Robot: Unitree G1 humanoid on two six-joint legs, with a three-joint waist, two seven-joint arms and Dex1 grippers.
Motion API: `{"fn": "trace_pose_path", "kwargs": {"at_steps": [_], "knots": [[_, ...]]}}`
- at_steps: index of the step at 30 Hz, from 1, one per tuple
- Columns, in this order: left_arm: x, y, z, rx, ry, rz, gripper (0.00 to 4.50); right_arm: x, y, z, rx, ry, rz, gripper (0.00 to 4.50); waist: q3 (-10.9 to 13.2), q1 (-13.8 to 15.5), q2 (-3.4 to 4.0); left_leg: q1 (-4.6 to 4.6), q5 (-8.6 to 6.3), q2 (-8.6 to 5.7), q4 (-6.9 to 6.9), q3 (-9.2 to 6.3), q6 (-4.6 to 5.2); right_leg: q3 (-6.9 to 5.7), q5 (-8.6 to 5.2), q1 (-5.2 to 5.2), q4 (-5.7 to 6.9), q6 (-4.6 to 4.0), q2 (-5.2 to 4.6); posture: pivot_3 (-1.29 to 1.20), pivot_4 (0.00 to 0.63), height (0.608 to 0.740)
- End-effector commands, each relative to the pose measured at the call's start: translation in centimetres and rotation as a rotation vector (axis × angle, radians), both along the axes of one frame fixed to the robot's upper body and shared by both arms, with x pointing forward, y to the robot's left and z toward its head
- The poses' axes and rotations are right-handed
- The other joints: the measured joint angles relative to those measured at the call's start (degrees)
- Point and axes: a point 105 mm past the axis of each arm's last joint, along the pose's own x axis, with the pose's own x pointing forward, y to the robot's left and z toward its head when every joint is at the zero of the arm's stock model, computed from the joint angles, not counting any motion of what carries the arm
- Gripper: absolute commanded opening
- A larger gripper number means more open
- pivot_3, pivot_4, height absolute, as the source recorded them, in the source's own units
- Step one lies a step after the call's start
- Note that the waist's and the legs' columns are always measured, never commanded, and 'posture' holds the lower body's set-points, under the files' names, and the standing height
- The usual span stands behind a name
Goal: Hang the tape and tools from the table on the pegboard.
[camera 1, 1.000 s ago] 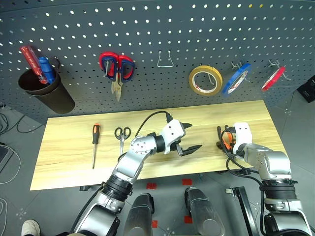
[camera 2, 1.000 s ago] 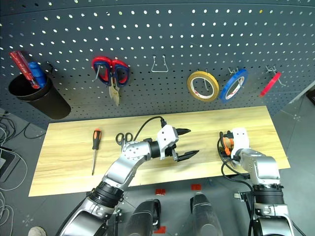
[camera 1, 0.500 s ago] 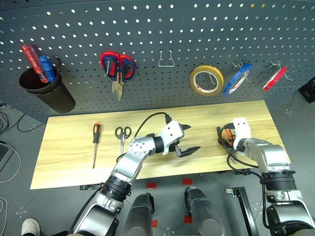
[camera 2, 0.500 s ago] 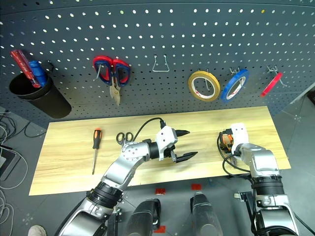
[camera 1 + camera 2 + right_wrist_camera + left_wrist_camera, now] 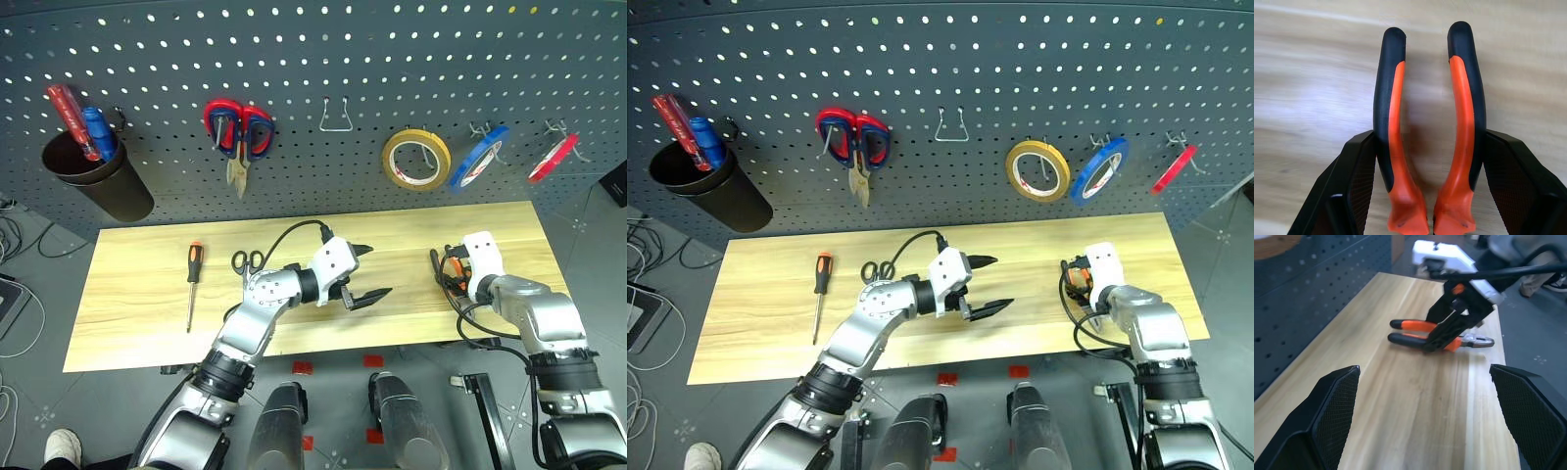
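The orange-and-black pliers (image 5: 1393, 122) sit between the fingers of my right gripper (image 5: 1430, 196), which is shut on their handles low over the right end of the table (image 5: 137, 323). From the left wrist view the pliers (image 5: 1415, 333) lie level with their steel nose pointing away from the pegboard. My left gripper (image 5: 377, 271) hangs open over the middle of the table, holding nothing. The orange-and-black screwdriver (image 5: 192, 284) and the small black-handled scissors (image 5: 245, 262) lie on the table's left part, the scissors partly behind my left arm. The red-edged tape (image 5: 552, 157) hangs on a hook at the far right of the pegboard (image 5: 392, 59).
On the pegboard hang red-handled snips (image 5: 235, 132), a yellow roll (image 5: 416, 159) and a blue roll (image 5: 475, 157). A bare wire hook (image 5: 336, 116) sits between the snips and the yellow roll. A black cup (image 5: 93, 181) with red and blue screwdrivers hangs at far left.
My right gripper has closed on the pliers' handles and risen a little. My left gripper has drifted slightly to the left, still open.
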Motion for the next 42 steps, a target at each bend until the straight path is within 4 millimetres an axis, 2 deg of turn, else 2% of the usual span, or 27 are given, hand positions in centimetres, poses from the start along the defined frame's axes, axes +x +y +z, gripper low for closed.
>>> {"fn": "trace_pose_path", "kwargs": {"at_steps": [1,4,7,13,18,25,28,33,36,42], "knots": [[-2.1,1.1,1.4,-0.042,-0.016,-0.019,4.50,-1.2,2.3,3.2,0.071,-0.129,0.068,2.95,-0.23,0.02,0.03,-0.11,0.03,0.02,0.00,-0.06,-0.06,-0.06,0.00,-0.08,0.00,0.00,0.00,0.01,0.246,0.740],[-3.1,2.2,2.4,-0.072,-0.013,0.026,4.50,-1.8,4.7,5.0,0.138,-0.234,0.102,2.95,-1.23,0.16,0.07,-0.36,0.17,-0.01,-0.02,-0.22,-0.29,-0.23,0.01,-0.27,0.02,-0.01,-0.08,0.03,0.201,0.740],[-2.9,2.9,3.6,-0.104,-0.026,0.094,4.50,-1.6,6.7,7.1,0.157,-0.359,0.142,2.95,-2.93,0.69,0.05,-0.55,0.28,-0.12,-0.02,-0.31,-0.35,-0.42,0.01,-0.39,0.04,-0.02,-0.09,0.05,0.170,0.740],[-2.9,4.6,5.7,-0.170,-0.067,0.259,4.50,-0.2,10.8,12.3,0.297,-0.606,0.149,2.95,-5.99,1.70,0.09,-0.62,0.34,-0.22,-0.08,-0.57,-0.36,-0.86,0.02,-0.28,-0.04,-0.02,-0.09,0.10,0.115,0.740],[-3.1,6.6,6.8,-0.195,-0.099,0.401,4.50,0.5,13.9,17.5,0.312,-0.862,0.216,2.95,-7.94,2.22,0.02,-0.60,0.35,-0.25,-0.11,-0.60,-0.37,-1.01,0.02,-0.28,-0.05,-0.02,-0.08,0.15,0.093,0.740],[-1.2,8.2,9.8,-0.277,-0.210,0.565,4.50,0.9,16.4,21.8,0.307,-1.105,0.277,2.95,-10.33,4.95,-0.04,-0.25,0.40,-0.54,-0.19,-0.49,-0.46,-1.16,0.02,0.03,-0.05,-0.04,-0.01,0.21,0.068,0.740],[0.1,8.4,10.3,-0.309,-0.234,0.619,4.50,0.9,17.9,24.0,0.330,-1.193,0.300,2.95,-10.76,5.41,-0.13,-0.19,0.41,-0.63,-0.15,-0.50,-0.47,-1.16,0.02,0.13,-0.03,-0.04,-0.02,0.21,0.072,0.740],[1.4,7.5,10.1,-0.345,-0.213,0.620,4.50,1.7,18.4,25.5,0.331,-1.290,0.252,2.95,-11.26,5.77,-0.26,-0.12,0.46,-0.72,-0.18,-0.54,-0.53,-1.20,0.04,0.14,0.02,-0.08,-0.03,0.21,0.084,0.740],[2.2,6.9,10.4,-0.364,-0.214,0.609,4.50,3.0,17.6,24.8,0.291,-1.316,0.184,2.95,-11.36,6.09,-0.42,-0.11,0.47,-0.73,-0.13,-0.57,-0.54,-1.25,0.04,0.17,0.02,-0.08,-0.05,0.21,0.094,0.740],[3.4,6.0,10.6,-0.381,-0.196,0.585,4.50,4.3,16.8,23.2,0.246,-1.322,0.116,2.95,-11.35,6.06,-0.42,-0.10,0.47,-0.75,-0.13,-0.56,-0.53,-1.25,0.04,0.16,0.06,-0.09,-0.07,0.21,0.117,0.740]]}}
